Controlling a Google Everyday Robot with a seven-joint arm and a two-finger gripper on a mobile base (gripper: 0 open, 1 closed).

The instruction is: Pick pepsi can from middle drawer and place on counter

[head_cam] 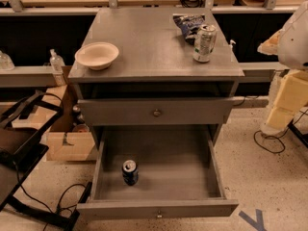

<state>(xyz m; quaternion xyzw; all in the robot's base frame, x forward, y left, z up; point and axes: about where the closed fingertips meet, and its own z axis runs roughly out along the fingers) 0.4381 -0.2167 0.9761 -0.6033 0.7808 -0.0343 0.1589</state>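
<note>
Step prob. approach: pepsi can upright in open middle drawer, lower centre-left of frame; gripper at right edge, well apart, open/shut can't tell. Next: reach down into drawer, straddle can, lift to counter.

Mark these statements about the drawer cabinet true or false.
1. The pepsi can stands upright in the open middle drawer. True.
2. The bowl lies in that drawer. False: it sits on the counter.
3. A silver-green can stands on the counter. True.
4. The gripper holds the pepsi can. False: the gripper is at the right edge, and nothing touches the can.
</note>
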